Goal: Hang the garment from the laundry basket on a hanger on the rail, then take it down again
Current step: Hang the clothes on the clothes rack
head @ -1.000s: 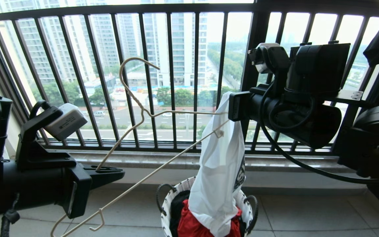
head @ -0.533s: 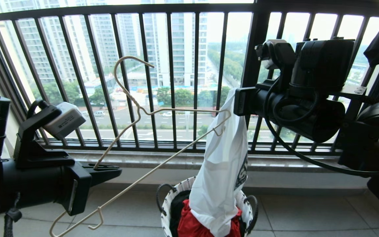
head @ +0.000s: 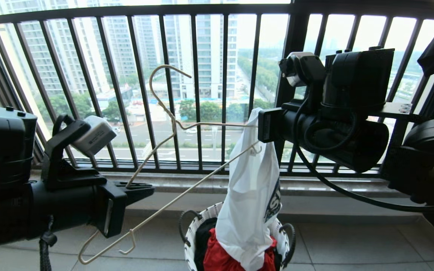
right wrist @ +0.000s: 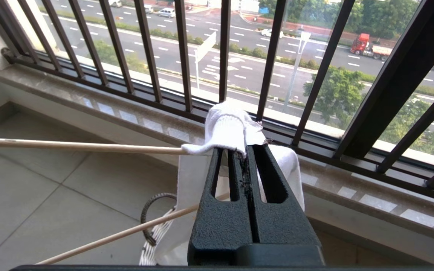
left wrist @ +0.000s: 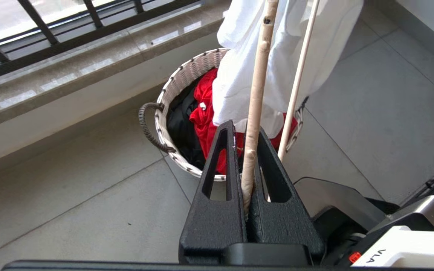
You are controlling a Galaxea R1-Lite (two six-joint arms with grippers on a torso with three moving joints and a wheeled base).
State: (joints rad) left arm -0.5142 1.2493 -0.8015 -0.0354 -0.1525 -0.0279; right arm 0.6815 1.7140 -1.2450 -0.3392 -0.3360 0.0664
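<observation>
Hanger (head: 171,128) shifted right, left fingers (left wrist: 273,177) clamping it

My left gripper (left wrist: 248,150) and right gripper (right wrist: 244,158) have fingers of black plastic with a grainy, matt texture. The hanger (head: 187,158) is thin wire under a cream coating, chipped and rough in spots. The garment (head: 249,195) is soft white cloth, ribbed at the edge I pinch. The laundry basket (left wrist: 179,81) is woven, with twisted cord handles. The window railing (head: 198,94) looks like dark painted metal, the sill (left wrist: 70,75) polished glossy stone, the floor tiles (left wrist: 70,195) matt grey.
</observation>
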